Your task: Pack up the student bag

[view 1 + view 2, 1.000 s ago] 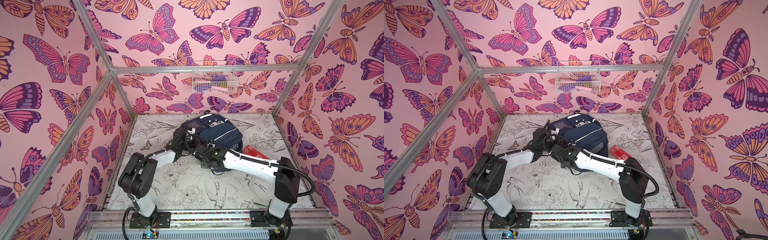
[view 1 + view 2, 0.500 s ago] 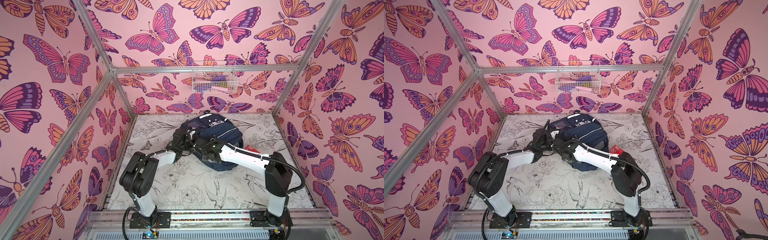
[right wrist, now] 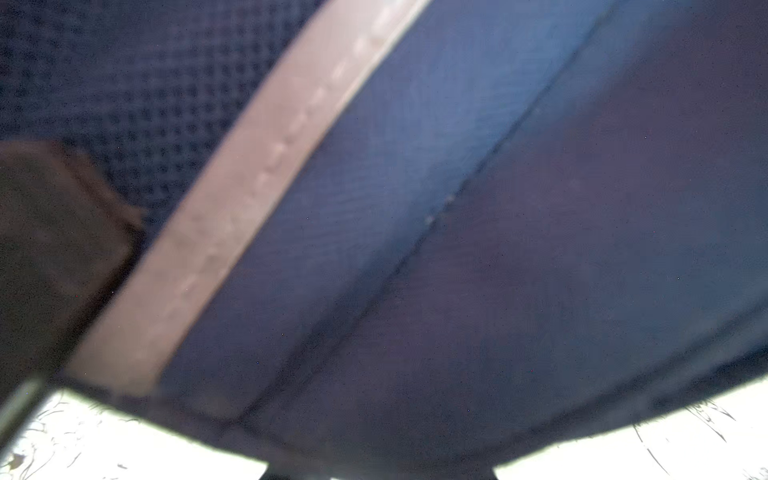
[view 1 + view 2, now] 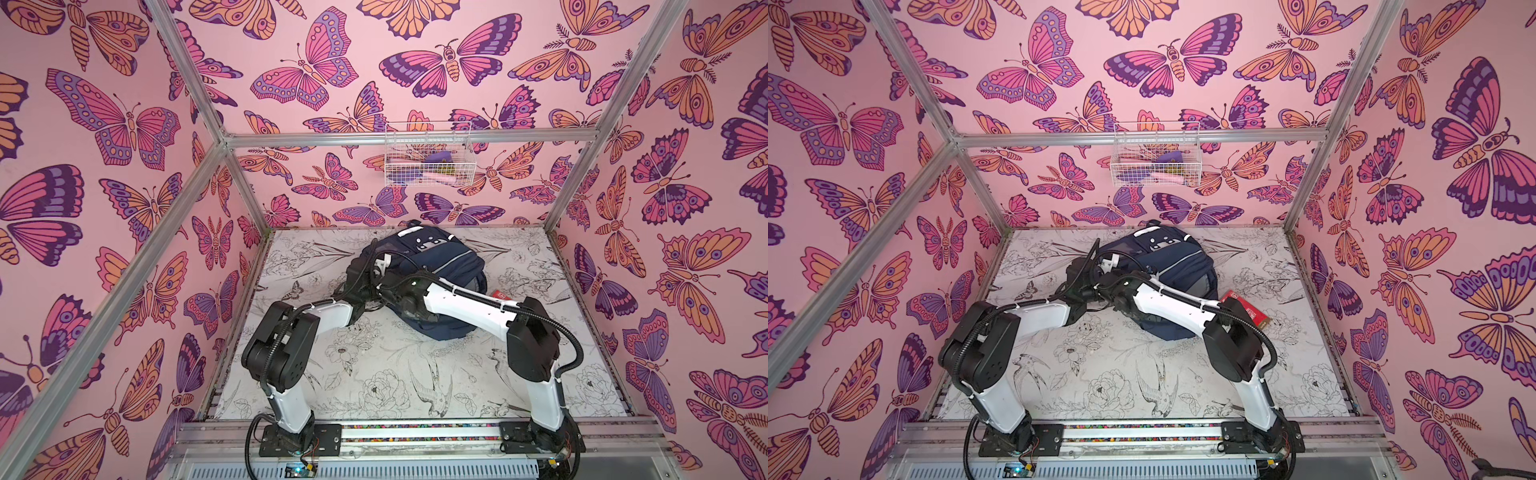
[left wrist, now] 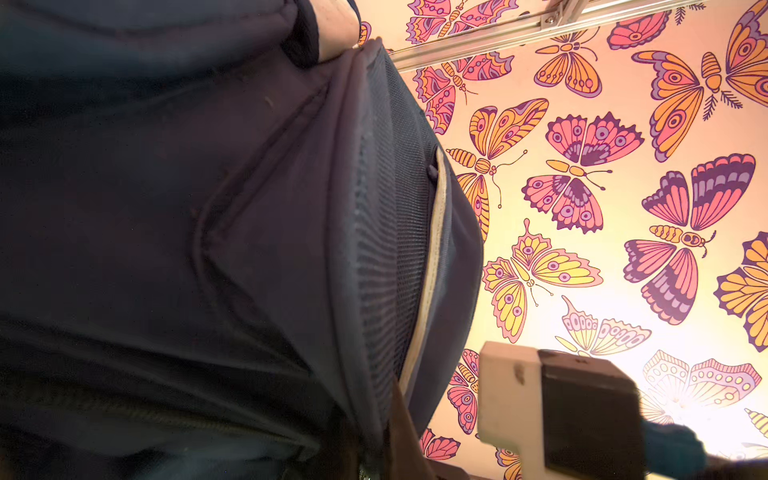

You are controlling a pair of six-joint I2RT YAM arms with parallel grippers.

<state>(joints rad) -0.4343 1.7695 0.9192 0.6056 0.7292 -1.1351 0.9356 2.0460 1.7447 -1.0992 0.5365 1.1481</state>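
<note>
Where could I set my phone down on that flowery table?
The front of the table, between the arm bases and the student bag, is bare; so are both back corners. Crowded: where both arms meet the bag, and beside the red packet.

Stereo head: mounted high over the front rail [image 4: 419, 432], pitched down toward the back wall [image 4: 332, 187]; far, wide field. Both top views take in the whole table [image 4: 374, 374] and the student bag [image 4: 449, 257], with near-identical framing and a slight sideways offset. Left wrist camera: close against the student bag's flank, fabric filling over half the frame, butterfly wall [image 5: 623, 208] behind. Right wrist camera: nearer still, bag fabric out of focus across the frame, slivers of table at one edge. The student bag is common to all four views.
</note>
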